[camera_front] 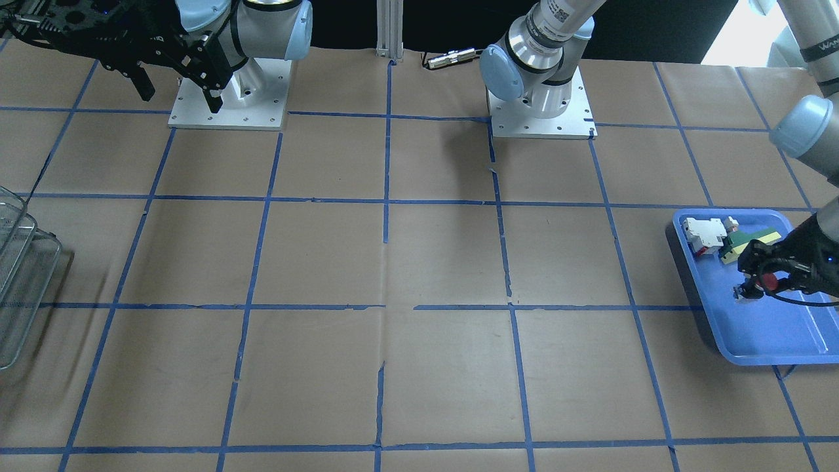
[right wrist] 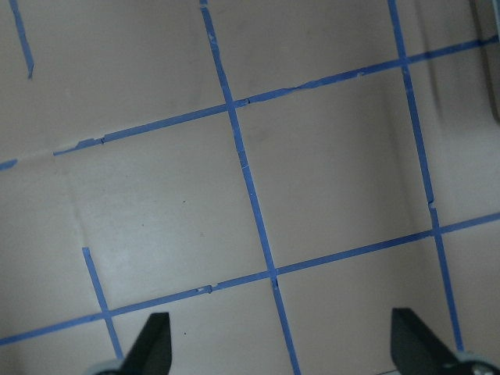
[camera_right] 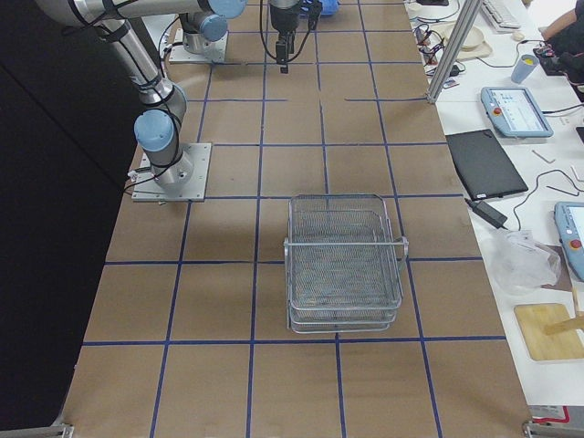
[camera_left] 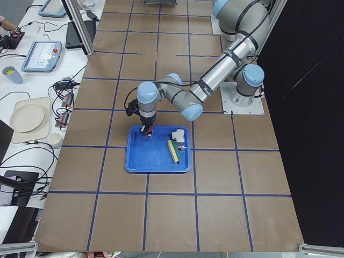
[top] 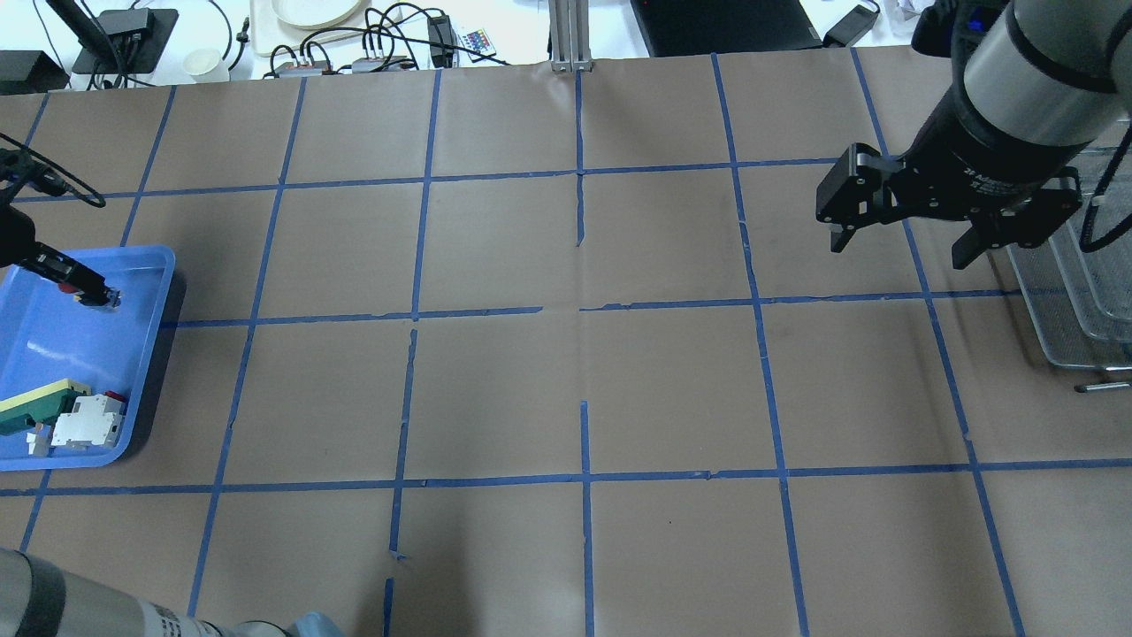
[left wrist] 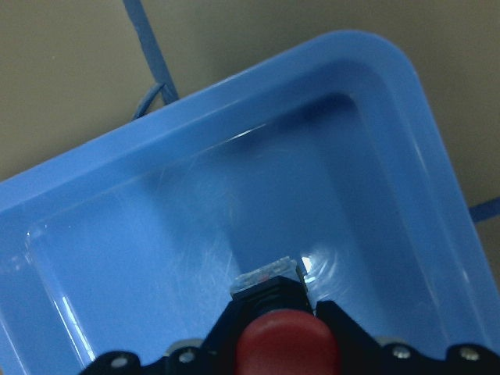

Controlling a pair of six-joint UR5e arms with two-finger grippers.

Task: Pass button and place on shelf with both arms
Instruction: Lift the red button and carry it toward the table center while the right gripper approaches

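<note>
The button, with its red cap (left wrist: 287, 344) and clear rear block (left wrist: 269, 275), sits between the fingers of my left gripper (camera_front: 754, 288). The gripper is shut on it, low over the blue tray (camera_front: 780, 341); I cannot tell whether the button touches the tray floor. The gripper also shows in the overhead view (top: 97, 294) and the exterior left view (camera_left: 146, 130). My right gripper (top: 898, 243) is open and empty, hanging above the table next to the wire-mesh shelf (top: 1083, 292). The shelf (camera_right: 345, 265) holds nothing that I can see.
In the tray, a white-and-red switch block (camera_front: 704, 235) and a green-and-yellow wedge piece (camera_front: 747, 241) lie at the end nearer the robot. A metal rod (top: 1101, 387) is part of the shelf. Brown paper with blue tape lines covers the table.
</note>
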